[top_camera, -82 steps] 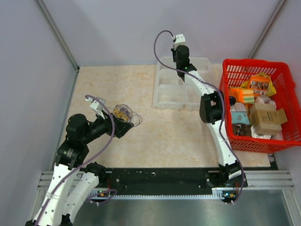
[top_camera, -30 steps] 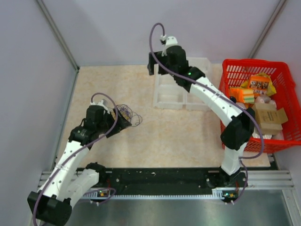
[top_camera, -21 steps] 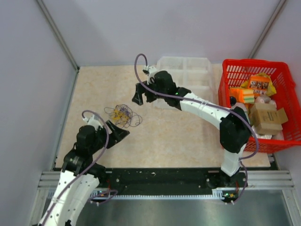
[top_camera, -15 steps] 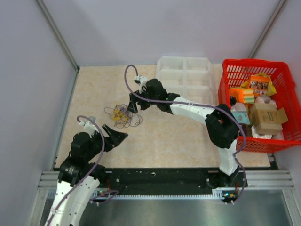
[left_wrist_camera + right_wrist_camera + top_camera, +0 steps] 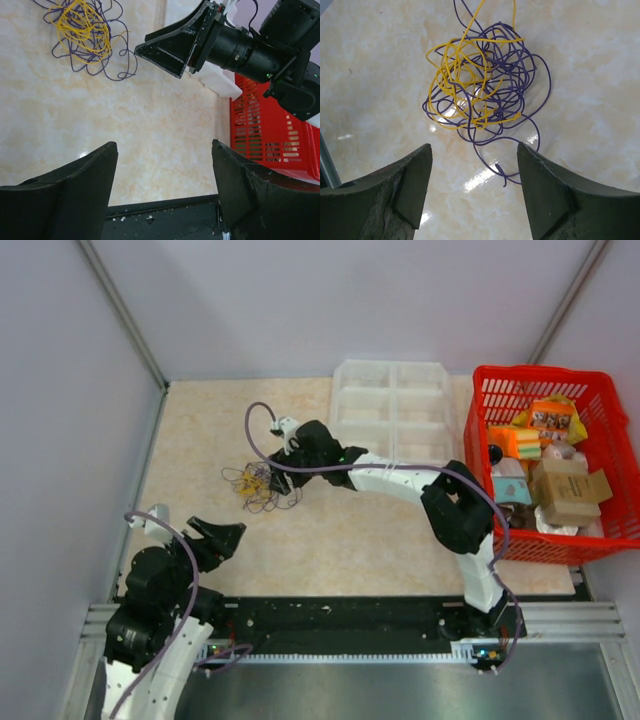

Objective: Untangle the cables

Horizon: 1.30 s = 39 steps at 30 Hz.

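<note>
The cables are one loose hand-sized tangle of thin purple and yellow wires lying on the beige tabletop, left of centre. My right gripper hangs just beside and above the tangle, open. In the right wrist view the tangle lies just ahead of the right gripper, and one purple strand end trails between the spread fingers, ungripped. My left gripper is open and empty, well short of the tangle, near the table's front edge. The left wrist view shows the left gripper, the cables far off and the right gripper's fingers.
A clear plastic compartment tray stands at the back centre. A red basket full of boxes and packets sits at the right. A black strip runs along the near edge. Grey walls close in the left and back.
My right arm has swung from the tray down and left to the tangle, its jaws opening wide. My left gripper has drawn back from the tangle toward the near left corner.
</note>
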Tool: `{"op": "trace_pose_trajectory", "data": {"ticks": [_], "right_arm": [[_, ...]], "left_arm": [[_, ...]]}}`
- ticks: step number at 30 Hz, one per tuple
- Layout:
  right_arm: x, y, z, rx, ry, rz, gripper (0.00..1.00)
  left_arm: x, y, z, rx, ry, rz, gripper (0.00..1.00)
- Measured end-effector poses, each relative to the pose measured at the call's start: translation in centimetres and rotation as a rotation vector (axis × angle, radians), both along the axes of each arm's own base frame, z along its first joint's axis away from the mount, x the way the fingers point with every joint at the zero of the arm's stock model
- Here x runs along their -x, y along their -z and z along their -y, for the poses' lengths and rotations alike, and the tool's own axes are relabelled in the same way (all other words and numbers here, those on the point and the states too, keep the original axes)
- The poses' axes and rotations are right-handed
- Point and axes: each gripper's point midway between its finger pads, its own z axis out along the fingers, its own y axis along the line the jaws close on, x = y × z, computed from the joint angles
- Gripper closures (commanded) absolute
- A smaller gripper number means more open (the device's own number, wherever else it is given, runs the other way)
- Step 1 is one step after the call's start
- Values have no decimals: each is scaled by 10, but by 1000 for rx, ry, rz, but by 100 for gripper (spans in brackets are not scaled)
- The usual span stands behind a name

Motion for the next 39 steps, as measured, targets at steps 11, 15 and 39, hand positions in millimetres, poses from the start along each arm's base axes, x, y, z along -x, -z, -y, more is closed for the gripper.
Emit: {"op": "trace_pose_trajectory", "data": {"ticks": [11,15,39], "right_arm": [[-21,-12,-23,8,-37,72,54],[-18,-5,-23,21,-47,53,52],[9,-64,4,16,-23,35,100]], "left_arm": [[-10,7,3,-27,0,-96,21],[-10,5,2,-25,-5,-88,21],[-28,15,6,-72,-5,-199,8]]}}
